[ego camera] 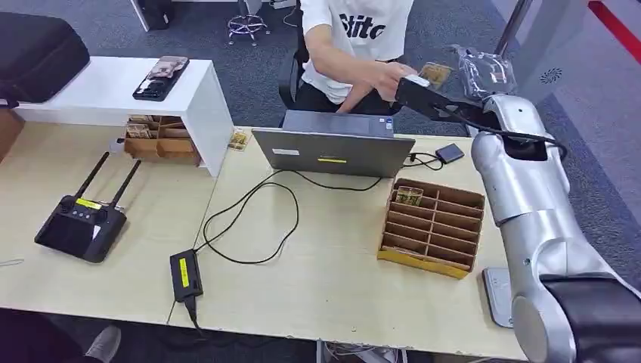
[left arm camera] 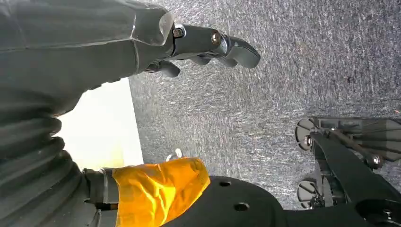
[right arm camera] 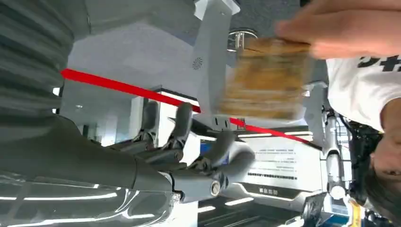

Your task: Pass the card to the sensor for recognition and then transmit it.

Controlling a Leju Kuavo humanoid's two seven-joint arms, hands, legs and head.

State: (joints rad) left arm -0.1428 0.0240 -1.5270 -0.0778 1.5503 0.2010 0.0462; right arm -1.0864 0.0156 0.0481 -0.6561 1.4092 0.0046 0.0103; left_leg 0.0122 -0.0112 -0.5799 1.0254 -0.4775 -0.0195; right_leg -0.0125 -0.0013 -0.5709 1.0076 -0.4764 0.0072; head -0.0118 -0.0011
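Right hand (ego camera: 414, 89) is extended past the laptop (ego camera: 332, 151) toward the seated person; the one card (right arm camera: 267, 78) sits just beyond its spread fingers (right arm camera: 227, 151), apart from them and pinched in the person's hand (right arm camera: 340, 26), so it grasps nothing. Left hand (left arm camera: 208, 45) hangs over carpet, fingers loosely curled, holding nothing. One slotted tray (ego camera: 432, 227) holds one more card (ego camera: 409, 196).

Even, bright indoor light fills the head view with soft shadows on the pale wooden tabletop (ego camera: 317, 249), while the right wrist view smears the golden-brown card (right arm camera: 267, 78) at upper centre with motion blur and ceiling lights glare behind.
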